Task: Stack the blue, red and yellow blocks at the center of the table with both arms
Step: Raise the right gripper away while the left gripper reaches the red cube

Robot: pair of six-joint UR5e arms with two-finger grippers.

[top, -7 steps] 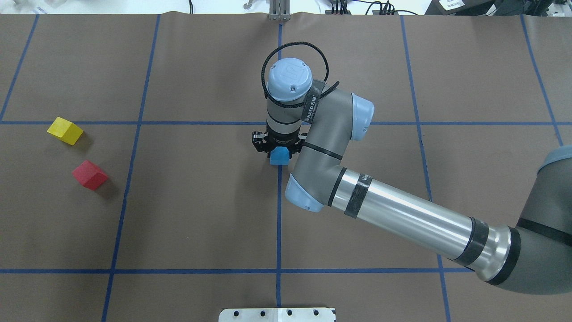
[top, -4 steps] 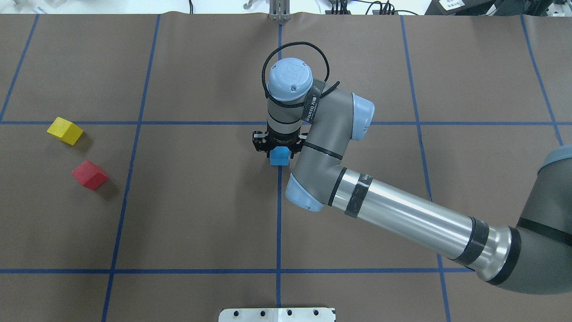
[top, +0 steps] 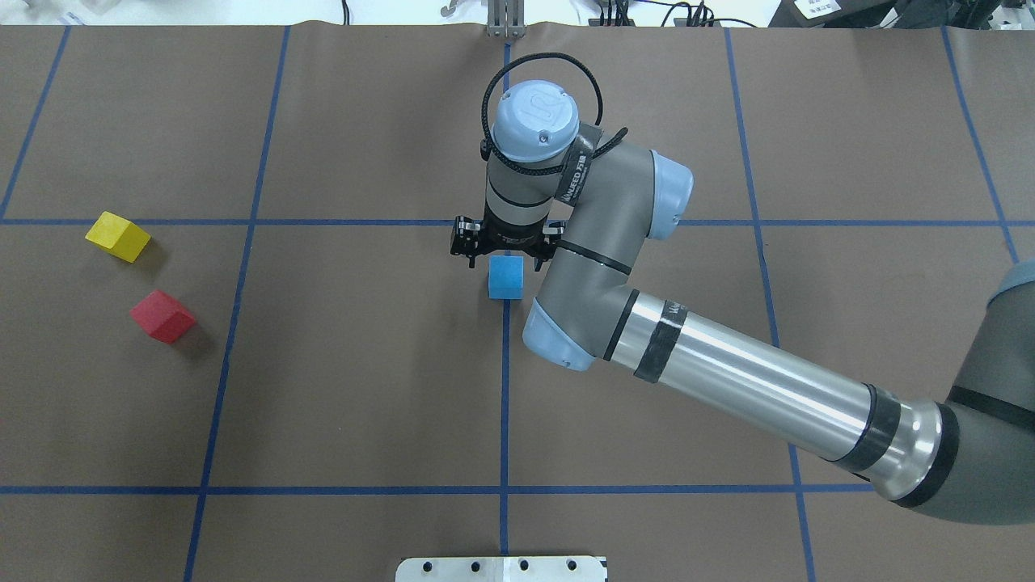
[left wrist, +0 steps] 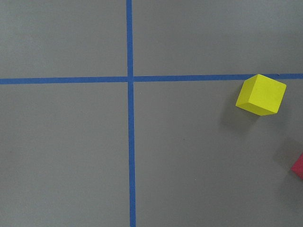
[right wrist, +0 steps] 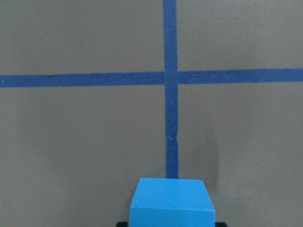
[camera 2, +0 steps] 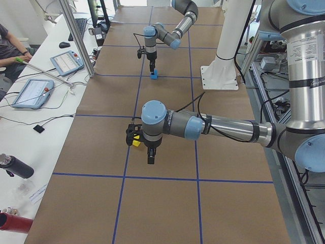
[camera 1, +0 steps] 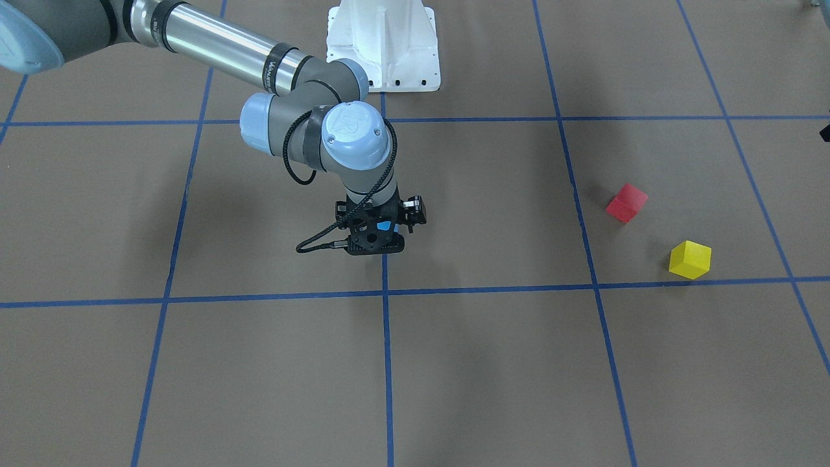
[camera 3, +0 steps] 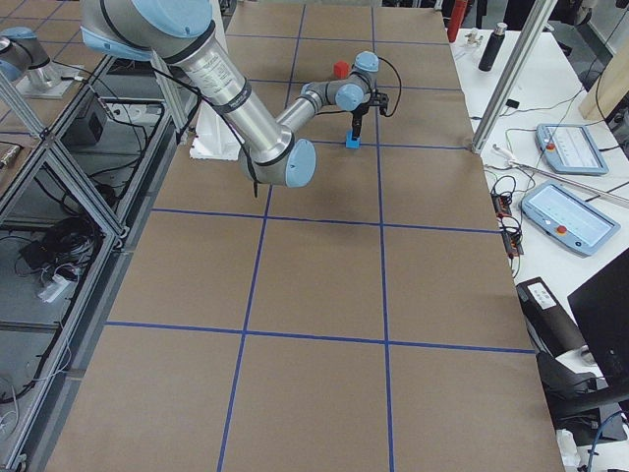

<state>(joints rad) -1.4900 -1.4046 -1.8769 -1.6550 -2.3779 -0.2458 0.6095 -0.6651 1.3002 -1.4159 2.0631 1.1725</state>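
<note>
Now that the blue block (top: 506,277) sits free on the centre line of the worktop (top: 364,388), the right hand (top: 503,244) hangs above it, spread and empty. Next I'd expect the left hand (camera 2: 150,159), which is empty but whose grip, open or closed, I cannot tell, to fetch the red block (top: 162,316).

Brown paper covers the table (right wrist: 71,142) across the whole frame. Two blue tape lines mark it: a cross line (right wrist: 85,79) running left to right in the far part, and a long line (right wrist: 170,38) running from far to near. They meet a little right of the middle. The blue block (right wrist: 171,201) sits at the near edge, centred on the long line and covering it there, well short of the crossing. Its sides run square to the tape, and its top and far faces show. Dark fingertips show at either side of it.
</note>
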